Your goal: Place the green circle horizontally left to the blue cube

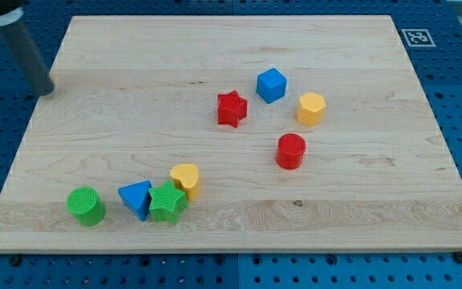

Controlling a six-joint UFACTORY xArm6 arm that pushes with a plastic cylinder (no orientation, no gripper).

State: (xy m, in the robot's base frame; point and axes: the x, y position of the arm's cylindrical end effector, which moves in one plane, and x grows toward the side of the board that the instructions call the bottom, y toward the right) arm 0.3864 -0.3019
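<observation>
The green circle (86, 205) is a short green cylinder near the view's bottom left of the wooden board (359, 185). The blue cube (271, 84) stands above the board's middle, far to the upper right of the green circle. My tip (46, 88) is the lower end of a dark rod at the view's upper left, at the board's left edge, well above the green circle and far left of the blue cube, touching no block.
A red star (232, 108) lies just left and below the blue cube. A yellow hexagon (311, 108) and a red cylinder (291, 151) lie to its right and below. A blue triangle (137, 198), green star (168, 202) and yellow heart (186, 179) cluster right of the green circle.
</observation>
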